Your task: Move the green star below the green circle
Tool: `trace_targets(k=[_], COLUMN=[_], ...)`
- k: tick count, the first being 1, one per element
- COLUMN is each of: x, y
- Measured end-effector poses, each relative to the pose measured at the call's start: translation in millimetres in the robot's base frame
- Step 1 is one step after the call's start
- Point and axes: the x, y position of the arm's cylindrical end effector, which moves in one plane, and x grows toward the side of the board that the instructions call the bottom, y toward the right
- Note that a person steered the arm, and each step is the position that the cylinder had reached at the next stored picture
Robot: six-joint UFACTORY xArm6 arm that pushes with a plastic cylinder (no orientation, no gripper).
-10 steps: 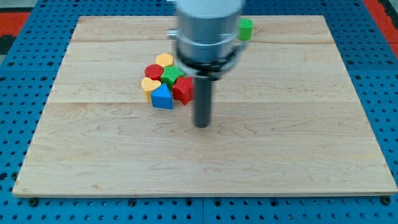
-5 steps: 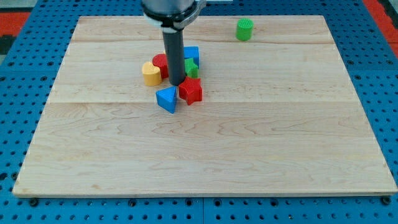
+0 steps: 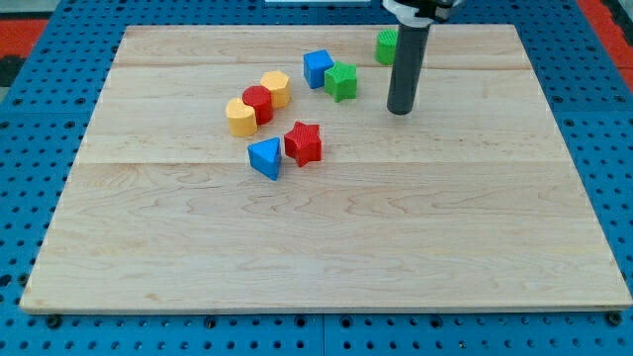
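No jaws exist on this arm, only my tip [image 3: 400, 111], standing on the board [image 3: 445, 247] to the view's right of the green star [image 3: 342, 81] and just below the green circle [image 3: 387, 45]. Star touches the blue cube [image 3: 317, 68]; its pointing and long axis are unclear.

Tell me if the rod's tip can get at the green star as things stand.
Probably yes. My tip rests to the view's right of the green star, with bare board between them. The blue block touches the star's far, left side; the green circle stands above the tip.
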Motion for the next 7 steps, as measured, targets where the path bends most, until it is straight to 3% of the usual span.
trace_targets(k=[2, 3, 4, 6, 7], x=[-23, -24, -45, -56, -57], y=[-103, -108, -103, 9, -28])
